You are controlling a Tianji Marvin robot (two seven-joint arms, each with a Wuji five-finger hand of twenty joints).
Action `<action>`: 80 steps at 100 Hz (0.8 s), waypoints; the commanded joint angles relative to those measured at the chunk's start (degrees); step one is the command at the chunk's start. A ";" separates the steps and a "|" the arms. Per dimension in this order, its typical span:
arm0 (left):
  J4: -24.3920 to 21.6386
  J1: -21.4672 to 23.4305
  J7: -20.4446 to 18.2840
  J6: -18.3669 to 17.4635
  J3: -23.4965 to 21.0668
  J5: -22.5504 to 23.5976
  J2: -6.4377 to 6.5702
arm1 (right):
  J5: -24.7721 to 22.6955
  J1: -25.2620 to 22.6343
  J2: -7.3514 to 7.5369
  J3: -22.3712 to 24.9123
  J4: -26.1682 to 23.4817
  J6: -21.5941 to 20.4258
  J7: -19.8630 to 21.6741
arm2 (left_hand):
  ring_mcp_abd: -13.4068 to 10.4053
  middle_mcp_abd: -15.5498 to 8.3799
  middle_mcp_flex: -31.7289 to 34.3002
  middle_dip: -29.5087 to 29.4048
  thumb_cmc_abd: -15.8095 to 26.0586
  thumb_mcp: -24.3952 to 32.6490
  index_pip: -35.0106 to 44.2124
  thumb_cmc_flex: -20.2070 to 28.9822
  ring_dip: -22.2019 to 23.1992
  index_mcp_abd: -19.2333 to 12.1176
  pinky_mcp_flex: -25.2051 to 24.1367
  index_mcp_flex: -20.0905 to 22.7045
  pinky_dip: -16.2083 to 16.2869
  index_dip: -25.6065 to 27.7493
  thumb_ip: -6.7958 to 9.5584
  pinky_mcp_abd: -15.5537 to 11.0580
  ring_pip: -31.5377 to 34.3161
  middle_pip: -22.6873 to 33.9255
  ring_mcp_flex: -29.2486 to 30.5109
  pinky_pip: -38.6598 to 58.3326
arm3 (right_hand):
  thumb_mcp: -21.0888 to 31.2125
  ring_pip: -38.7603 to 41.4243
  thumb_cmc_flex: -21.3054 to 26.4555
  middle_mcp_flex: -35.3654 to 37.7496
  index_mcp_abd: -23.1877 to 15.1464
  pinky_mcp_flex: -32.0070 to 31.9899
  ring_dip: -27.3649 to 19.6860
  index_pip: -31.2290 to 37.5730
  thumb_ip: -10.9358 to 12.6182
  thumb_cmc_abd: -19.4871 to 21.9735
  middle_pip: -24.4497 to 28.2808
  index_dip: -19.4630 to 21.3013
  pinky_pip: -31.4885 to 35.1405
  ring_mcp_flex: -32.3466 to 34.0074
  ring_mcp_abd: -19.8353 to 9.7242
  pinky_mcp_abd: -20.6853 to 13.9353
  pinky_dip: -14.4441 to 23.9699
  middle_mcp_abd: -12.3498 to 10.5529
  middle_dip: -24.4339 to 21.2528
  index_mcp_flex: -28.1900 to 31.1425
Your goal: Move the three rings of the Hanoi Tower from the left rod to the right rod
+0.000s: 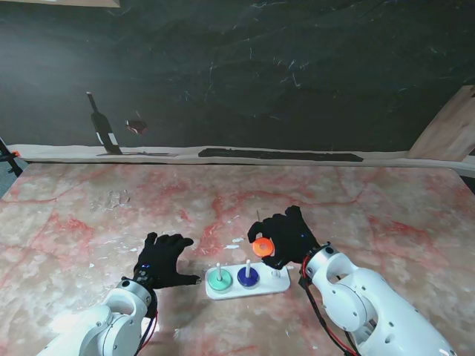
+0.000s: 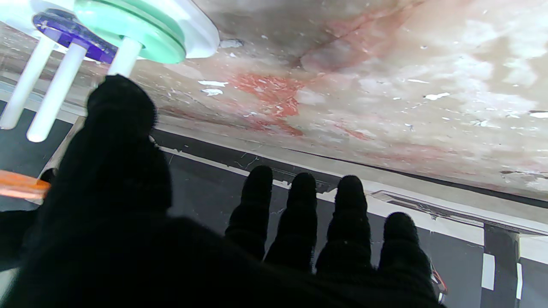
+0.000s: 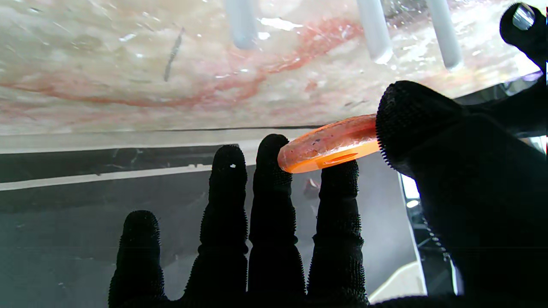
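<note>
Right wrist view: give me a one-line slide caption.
Right hand pinches the orange ring between thumb and fingers, lifted clear of the three white rods.

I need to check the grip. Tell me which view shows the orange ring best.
The right wrist view: the orange ring fills mid-frame, pinched between the right hand's thumb and fingers. The stand view shows it small, over the base's right side. The left wrist view catches only an orange sliver at the edge.

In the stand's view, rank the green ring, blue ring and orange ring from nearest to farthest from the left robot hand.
From the left robot hand:
1. Green ring, on the left rod, just to its right.
2. Blue ring, on the middle rod.
3. Orange ring, held in the right robot hand, farther right.
</note>
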 commanded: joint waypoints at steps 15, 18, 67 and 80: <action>-0.49 0.51 0.12 -0.24 -0.33 -0.29 -0.06 | 1.37 2.90 -0.83 -3.20 2.21 -0.59 -0.77 | 0.76 1.66 0.29 -0.67 1.29 -1.90 -1.09 0.83 0.57 0.19 -0.46 -0.47 0.55 -0.43 2.94 0.78 -0.01 -0.16 1.25 0.25 | 3.15 -0.21 2.53 0.29 -1.01 -0.51 -0.12 2.17 3.41 3.81 0.49 1.21 0.98 0.45 -0.30 1.03 1.05 -2.29 0.82 -0.09; -0.50 0.52 0.12 -0.25 -0.35 -0.30 -0.06 | 1.50 3.30 -0.84 -3.64 2.65 -0.62 -0.80 | 0.70 1.66 0.32 -0.67 1.32 -1.87 -1.10 0.88 0.57 0.20 -0.46 -0.48 0.55 -0.44 2.95 0.78 -0.01 -0.15 1.25 0.27 | 3.11 -0.22 2.46 0.22 -1.05 -0.51 -0.12 2.11 3.40 3.81 0.43 1.21 0.98 0.45 -0.27 1.03 1.05 -2.25 0.79 -0.17; -0.68 0.64 -0.12 -0.04 -0.47 -0.23 -0.03 | 3.91 6.65 -1.08 -7.52 7.22 -1.66 -0.79 | 0.69 1.67 0.38 -0.68 1.32 -1.97 -1.11 0.91 0.59 0.17 -0.48 -0.34 0.37 -0.47 2.96 0.79 0.06 -0.16 1.35 0.62 | 2.90 -0.53 2.04 -0.31 -1.02 -0.54 -0.26 1.87 3.43 3.74 0.11 1.44 0.92 0.32 -0.27 1.15 1.05 -2.13 0.42 -0.59; -0.64 0.60 -0.18 -0.14 -0.41 -0.24 -0.02 | 3.98 6.79 -1.01 -7.70 7.43 -1.95 -0.46 | 0.71 1.63 0.40 -0.69 1.37 -1.97 -1.11 0.92 0.60 0.21 -0.48 -0.37 0.32 -0.47 2.97 0.83 0.09 -0.16 1.38 0.70 | 2.84 -0.52 2.05 -0.34 -1.02 -0.54 -0.26 1.82 3.44 3.81 0.17 1.47 0.92 0.32 -0.27 1.15 1.05 -2.20 0.41 -0.63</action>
